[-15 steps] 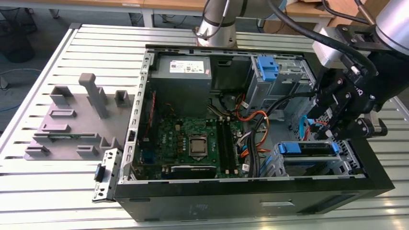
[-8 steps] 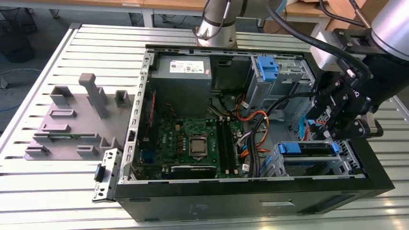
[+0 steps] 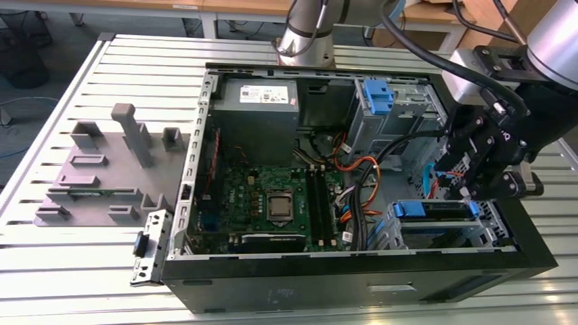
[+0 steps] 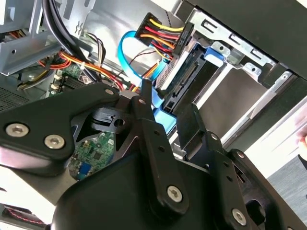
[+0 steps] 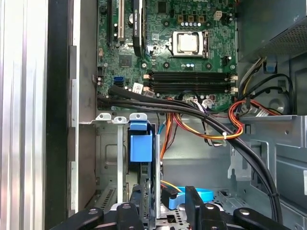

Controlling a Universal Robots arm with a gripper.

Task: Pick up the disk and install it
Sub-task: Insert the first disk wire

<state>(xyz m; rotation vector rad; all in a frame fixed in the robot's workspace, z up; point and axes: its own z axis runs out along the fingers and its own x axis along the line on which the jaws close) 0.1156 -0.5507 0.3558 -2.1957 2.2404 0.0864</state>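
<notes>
Tool (image 3: 488, 179) seemingly clamped on disk (image 5: 142, 148) in drive cage; case (image 3: 361, 284) on slatted table (image 3: 81, 271).

slatted metal table (image 3: 72, 271), wooden desks (image 3: 135, 5)

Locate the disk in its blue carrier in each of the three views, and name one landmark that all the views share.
Exterior view: the disk is at the drive cage, in the case's near corner on the exterior view's right.
First wrist view: the disk is edge-on, with its blue tab towards the motherboard.
Second wrist view: the disk shows its connector edge.
Shared landmark: the light-blue cable.
</notes>
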